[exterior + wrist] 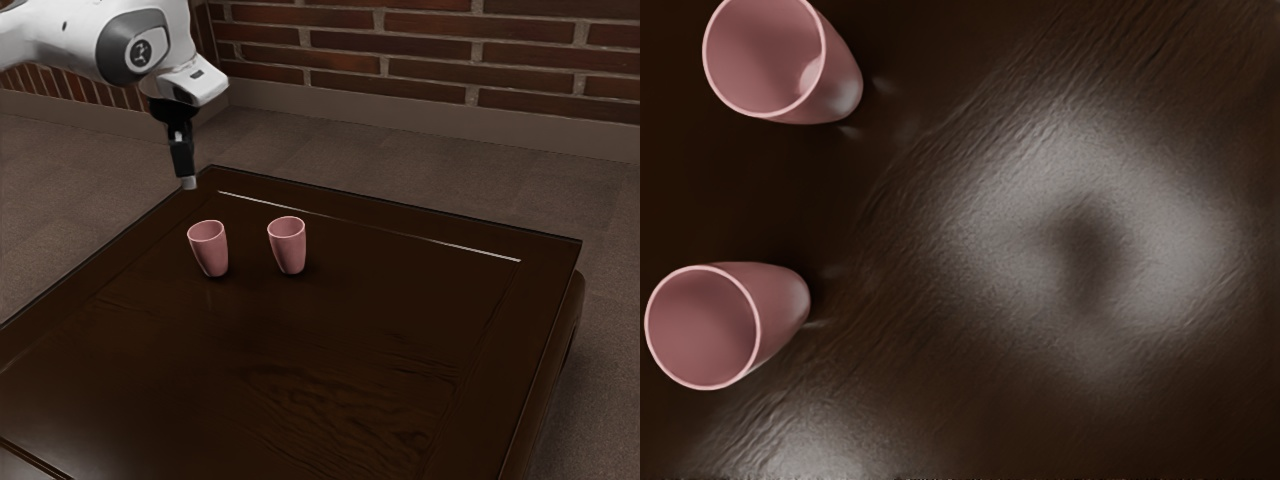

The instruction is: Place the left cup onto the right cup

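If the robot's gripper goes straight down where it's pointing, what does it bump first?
Probably the dark table. The gripper points down at bare wood; the left cup and right cup stand aside.

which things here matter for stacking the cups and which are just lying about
For the job: pink cup on the exterior view's left; pink cup on the exterior view's right; gripper.
Just surroundings: dark wooden table; brick wall.

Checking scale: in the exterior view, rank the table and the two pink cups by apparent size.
1. Table.
2. Tie: cup on the exterior view's left and cup on its right look alike, so I won't rank them.
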Action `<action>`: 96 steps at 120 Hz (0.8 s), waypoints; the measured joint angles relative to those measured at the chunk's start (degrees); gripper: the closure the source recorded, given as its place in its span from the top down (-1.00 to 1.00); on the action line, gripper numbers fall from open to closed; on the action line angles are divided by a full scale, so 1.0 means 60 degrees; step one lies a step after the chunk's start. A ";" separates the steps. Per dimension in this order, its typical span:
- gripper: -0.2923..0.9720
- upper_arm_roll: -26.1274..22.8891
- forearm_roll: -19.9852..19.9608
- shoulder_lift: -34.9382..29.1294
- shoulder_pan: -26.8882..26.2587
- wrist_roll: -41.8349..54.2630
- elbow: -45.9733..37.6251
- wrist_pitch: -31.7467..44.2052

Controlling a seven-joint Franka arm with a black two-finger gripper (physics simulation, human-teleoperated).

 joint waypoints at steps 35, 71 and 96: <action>0.54 0.0095 -0.0131 0.0586 0.0257 0.0217 -0.0306 0.0177; 0.54 0.0419 -0.0102 0.1518 0.0578 0.0671 -0.0435 0.0964; 0.54 0.0455 -0.0245 0.2200 0.1149 0.1112 -0.0434 0.1700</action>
